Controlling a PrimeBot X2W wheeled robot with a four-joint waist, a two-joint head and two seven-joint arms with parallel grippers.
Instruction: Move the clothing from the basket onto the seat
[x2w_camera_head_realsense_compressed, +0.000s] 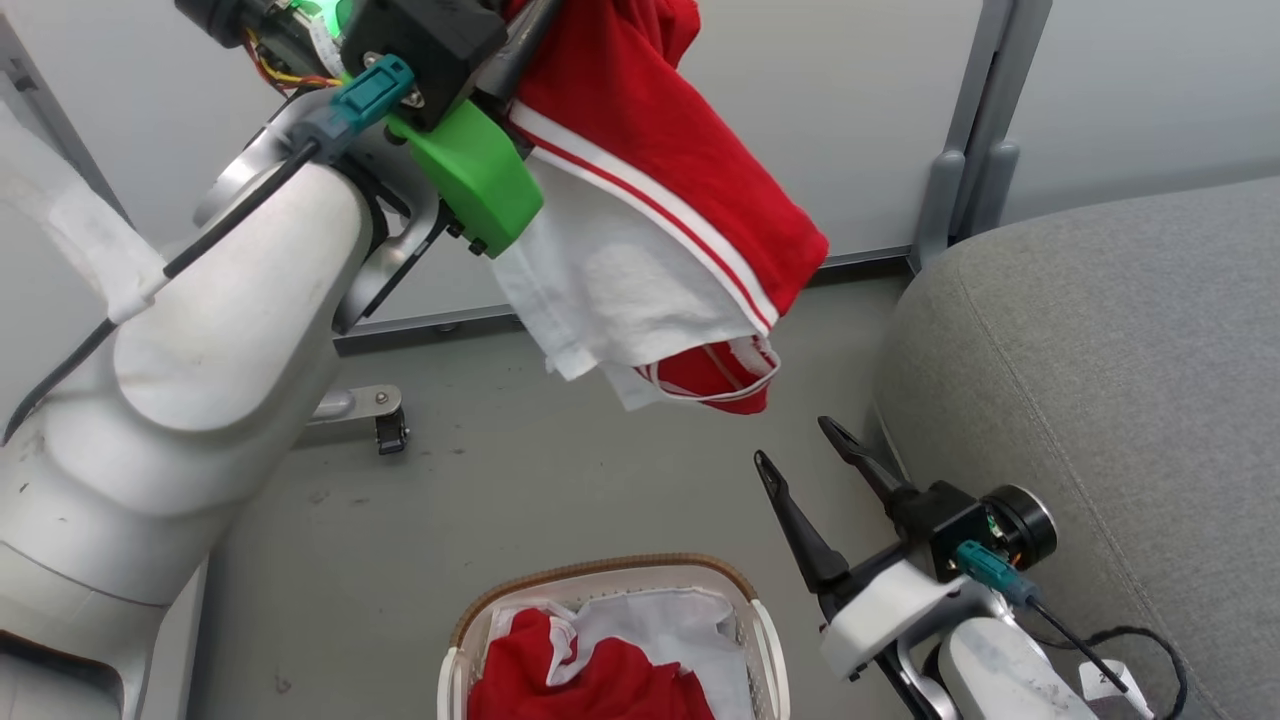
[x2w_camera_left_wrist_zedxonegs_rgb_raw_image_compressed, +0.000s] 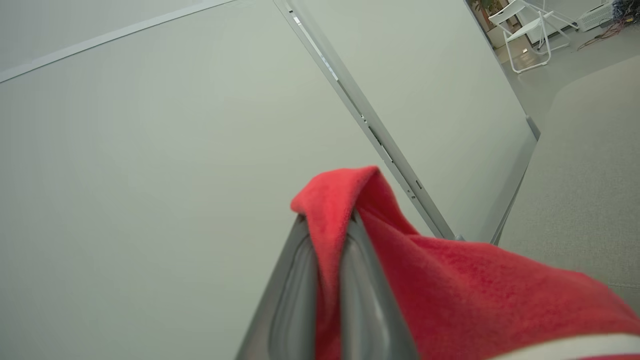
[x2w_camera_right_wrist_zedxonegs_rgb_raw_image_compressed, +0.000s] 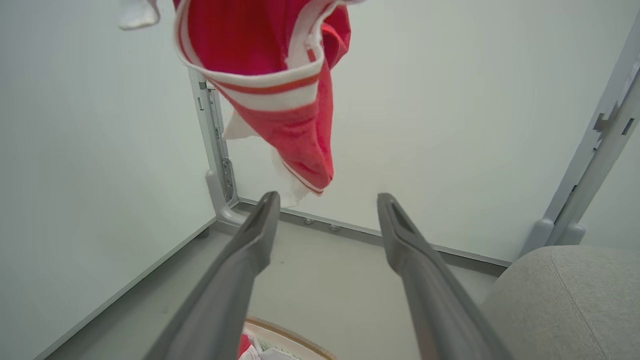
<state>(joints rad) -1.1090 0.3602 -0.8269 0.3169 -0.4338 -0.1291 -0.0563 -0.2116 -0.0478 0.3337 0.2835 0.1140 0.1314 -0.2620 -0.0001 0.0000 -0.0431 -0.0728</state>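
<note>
I count two robot hands, the left hand (x2w_camera_left_wrist_zedxonegs_rgb_raw_image_compressed: 327, 220) and the right hand (x2w_camera_head_realsense_compressed: 793, 442), one basket (x2w_camera_head_realsense_compressed: 600, 570), one grey seat (x2w_camera_head_realsense_compressed: 1100, 350), one hanging red-and-white garment (x2w_camera_head_realsense_compressed: 650, 200), one far white folding chair (x2w_camera_left_wrist_zedxonegs_rgb_raw_image_compressed: 525, 31), and red clothing (x2w_camera_head_realsense_compressed: 600, 685) in the basket, its pieces not countable.

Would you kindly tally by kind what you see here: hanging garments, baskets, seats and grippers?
Hanging garment: 1
Basket: 1
Seat: 1
Grippers: 2, the left gripper shut on the garment, and the right gripper open
Total: 5
</note>
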